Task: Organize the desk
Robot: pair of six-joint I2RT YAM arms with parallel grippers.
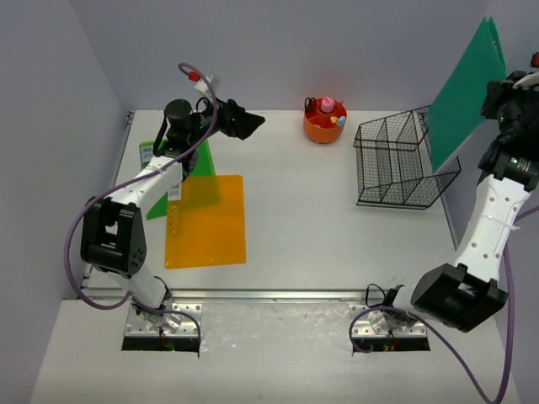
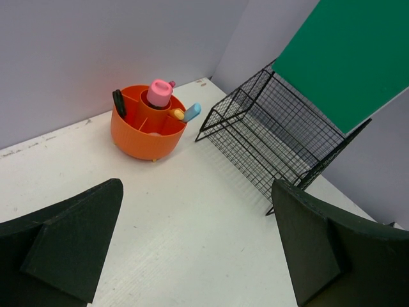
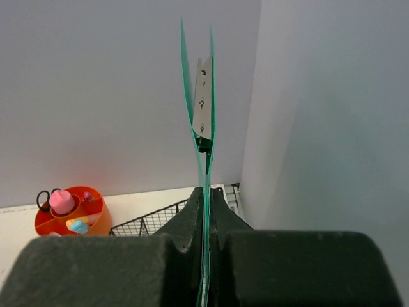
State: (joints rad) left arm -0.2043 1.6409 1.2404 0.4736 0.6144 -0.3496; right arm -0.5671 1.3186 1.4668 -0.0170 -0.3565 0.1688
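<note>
The white desk (image 1: 312,219) holds an orange folder (image 1: 206,220) at the left, with a green folder (image 1: 200,160) partly under my left arm. My left gripper (image 1: 242,123) is open and empty, raised over the desk's back left; its fingers (image 2: 70,246) frame bare tabletop. My right gripper (image 1: 504,94) is shut on a green folder (image 1: 463,88), held upright in the air above the black wire basket (image 1: 402,162). In the right wrist view the folder (image 3: 203,128) shows edge-on between the pads (image 3: 192,211).
An orange round organizer (image 1: 325,120) with a pink bottle, scissors and pens stands at the back centre; it also shows in the left wrist view (image 2: 148,121). The wire basket (image 2: 268,131) stands at the back right. A metal rail (image 1: 269,295) runs along the front edge.
</note>
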